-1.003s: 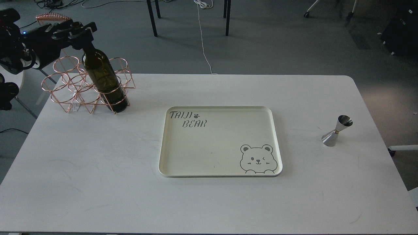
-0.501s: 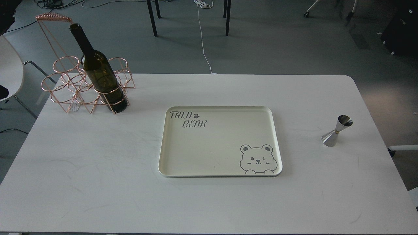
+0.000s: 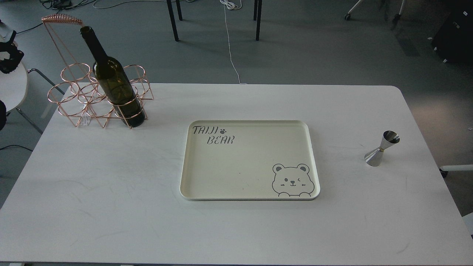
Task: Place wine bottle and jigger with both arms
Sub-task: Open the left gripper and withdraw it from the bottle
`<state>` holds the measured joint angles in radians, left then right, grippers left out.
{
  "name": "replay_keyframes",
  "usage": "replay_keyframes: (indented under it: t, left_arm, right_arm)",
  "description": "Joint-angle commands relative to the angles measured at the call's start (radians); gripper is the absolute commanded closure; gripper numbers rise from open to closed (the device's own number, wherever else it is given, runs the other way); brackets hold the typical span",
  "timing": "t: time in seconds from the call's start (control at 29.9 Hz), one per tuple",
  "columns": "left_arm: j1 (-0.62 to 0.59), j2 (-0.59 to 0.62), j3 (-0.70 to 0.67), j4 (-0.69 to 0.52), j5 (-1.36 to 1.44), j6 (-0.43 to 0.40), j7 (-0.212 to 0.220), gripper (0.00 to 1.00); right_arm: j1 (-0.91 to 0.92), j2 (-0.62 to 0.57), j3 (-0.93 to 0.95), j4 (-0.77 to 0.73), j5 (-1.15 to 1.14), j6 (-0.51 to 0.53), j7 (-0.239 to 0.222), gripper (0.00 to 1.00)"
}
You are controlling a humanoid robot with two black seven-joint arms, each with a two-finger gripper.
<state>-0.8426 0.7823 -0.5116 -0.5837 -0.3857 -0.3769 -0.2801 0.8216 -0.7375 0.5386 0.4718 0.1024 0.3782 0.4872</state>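
The wine bottle [image 3: 112, 79] is dark olive-green and stands tilted in the front right ring of a copper wire rack [image 3: 98, 98] at the table's far left. Nothing holds it. The jigger [image 3: 381, 148] is a small steel double cone and stands upright near the table's right edge. A small dark part of my left arm [image 3: 7, 57] shows at the far left edge, well away from the bottle, and its fingers cannot be told apart. My right arm is out of view.
A cream tray [image 3: 192, 184] with a bear drawing and "TAIJI BEAR" lettering lies in the middle of the white table [image 3: 111, 207]. The rack's tall copper handle [image 3: 55, 22] rises behind the bottle. Chair legs and cables lie on the floor beyond.
My left gripper was at the bottle's neck one second ago. It has let go and pulled back to the left edge. The bottle stays in the rack and the jigger has not moved.
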Motion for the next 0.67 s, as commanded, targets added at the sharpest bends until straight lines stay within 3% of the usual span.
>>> replay_keyframes:
  t: [0.0, 0.1, 0.23, 0.33, 0.64]
  left_arm:
    - [0.04, -0.06, -0.004, 0.038, -0.065, -0.086, -0.001, 0.01]
    - [0.072, -0.086, -0.051, 0.042, -0.075, -0.106, -0.001, 0.01]
    - [0.12, -0.112, -0.151, 0.039, -0.075, -0.112, 0.007, 0.01]
    - [0.138, -0.13, -0.189, 0.038, -0.075, -0.112, 0.025, 0.01]
    - [0.148, -0.129, -0.193, 0.033, -0.065, -0.112, 0.013, 0.01]
  right_arm:
    - [-0.001, 0.038, 0.006, -0.002, 0.108, 0.001, -0.025, 0.01]
    - [-0.001, 0.069, 0.015, -0.001, 0.12, 0.004, -0.038, 0.01]
    - [-0.022, 0.121, 0.037, -0.005, 0.152, 0.031, -0.09, 0.01]
    - [-0.053, 0.164, 0.053, -0.005, 0.195, 0.039, -0.091, 0.01]
    - [-0.075, 0.176, 0.067, -0.004, 0.197, 0.07, -0.087, 0.01]
